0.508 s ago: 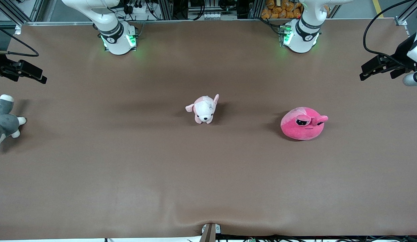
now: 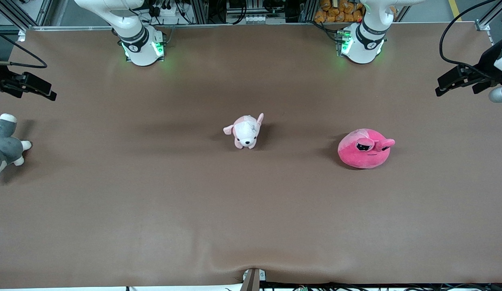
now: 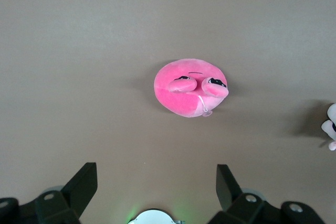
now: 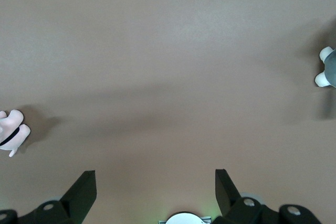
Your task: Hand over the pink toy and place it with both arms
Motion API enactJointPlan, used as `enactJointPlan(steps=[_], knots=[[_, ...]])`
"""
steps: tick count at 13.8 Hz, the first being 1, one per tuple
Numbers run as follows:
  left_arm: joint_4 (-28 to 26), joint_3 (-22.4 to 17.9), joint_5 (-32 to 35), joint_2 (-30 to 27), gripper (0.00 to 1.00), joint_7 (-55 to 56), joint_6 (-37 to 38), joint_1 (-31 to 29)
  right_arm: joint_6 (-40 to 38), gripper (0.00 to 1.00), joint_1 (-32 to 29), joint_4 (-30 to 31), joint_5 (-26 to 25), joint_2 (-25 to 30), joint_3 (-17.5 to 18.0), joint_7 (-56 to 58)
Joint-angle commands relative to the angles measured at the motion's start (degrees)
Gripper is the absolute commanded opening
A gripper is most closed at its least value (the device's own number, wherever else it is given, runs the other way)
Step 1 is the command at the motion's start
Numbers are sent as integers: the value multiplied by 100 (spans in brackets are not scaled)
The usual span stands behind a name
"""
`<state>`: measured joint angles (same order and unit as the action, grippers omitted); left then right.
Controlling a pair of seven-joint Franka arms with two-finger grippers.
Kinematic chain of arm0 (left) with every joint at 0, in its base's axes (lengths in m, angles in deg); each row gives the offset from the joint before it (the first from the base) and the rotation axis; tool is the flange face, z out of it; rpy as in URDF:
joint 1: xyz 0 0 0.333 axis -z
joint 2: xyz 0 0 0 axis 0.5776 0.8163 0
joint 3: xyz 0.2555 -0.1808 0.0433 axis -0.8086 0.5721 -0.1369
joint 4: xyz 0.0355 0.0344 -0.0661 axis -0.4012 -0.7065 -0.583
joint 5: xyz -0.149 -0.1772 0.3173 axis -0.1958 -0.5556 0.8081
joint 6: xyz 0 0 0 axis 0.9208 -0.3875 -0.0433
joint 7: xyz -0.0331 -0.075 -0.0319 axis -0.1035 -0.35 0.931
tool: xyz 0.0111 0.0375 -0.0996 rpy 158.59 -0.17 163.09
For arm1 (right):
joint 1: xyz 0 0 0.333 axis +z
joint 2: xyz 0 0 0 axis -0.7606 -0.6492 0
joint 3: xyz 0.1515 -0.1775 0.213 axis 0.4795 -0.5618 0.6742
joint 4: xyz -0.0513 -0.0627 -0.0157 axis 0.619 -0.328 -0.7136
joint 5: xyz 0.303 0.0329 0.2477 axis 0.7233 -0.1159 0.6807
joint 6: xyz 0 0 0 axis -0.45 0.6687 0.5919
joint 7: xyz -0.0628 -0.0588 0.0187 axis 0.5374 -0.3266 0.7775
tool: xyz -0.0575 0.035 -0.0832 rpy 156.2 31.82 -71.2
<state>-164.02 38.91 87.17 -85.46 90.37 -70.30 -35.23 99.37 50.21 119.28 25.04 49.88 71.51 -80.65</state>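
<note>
The pink toy (image 2: 366, 149), a round hot-pink plush with half-lidded black eyes, lies on the brown table toward the left arm's end. It also lies in the middle of the left wrist view as the pink toy (image 3: 189, 87), well clear of the fingers. My left gripper (image 2: 441, 85) hangs open over the table's edge at that end, with nothing in it; the left gripper (image 3: 156, 174) shows bare table between its fingers. My right gripper (image 2: 48, 92) hangs open and empty over the other end; the right gripper (image 4: 155, 179) sees mostly table.
A pale pink-and-white puppy plush (image 2: 246, 131) stands at the table's middle. A grey-and-white plush animal (image 2: 6, 147) lies at the right arm's end. A fold in the table cover (image 2: 251, 262) rises at the edge nearest the front camera.
The left gripper has drifted slightly outward toward its end of the table. The toys and the right arm have not moved.
</note>
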Motion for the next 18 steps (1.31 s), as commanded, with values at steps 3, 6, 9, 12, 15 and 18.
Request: enactJointPlan(steps=[3, 6, 9, 12, 15, 18], knots=[[145, 22, -7, 104, 100, -56, 366, 13, -9, 100, -7, 69, -104, 80, -6, 61], [119, 30, -16, 95, 100, 22, 366, 30, -18, 100, -25, 61, -104, 98, -33, 70], [40, 30, -51, 87, 100, 41, 366, 22, -27, 100, -7, 61, -104, 106, -15, 70], [13, 30, -51, 87, 100, 58, 340, 30, -36, 100, -16, 69, -104, 115, -24, 96], [-74, 83, -68, 61, 100, 303, 340, 22, -62, 100, -16, 52, -104, 124, -33, 96], [-119, 153, -77, 60, 100, 672, 340, 13, -62, 100, -16, 52, -104, 124, -24, 96]])
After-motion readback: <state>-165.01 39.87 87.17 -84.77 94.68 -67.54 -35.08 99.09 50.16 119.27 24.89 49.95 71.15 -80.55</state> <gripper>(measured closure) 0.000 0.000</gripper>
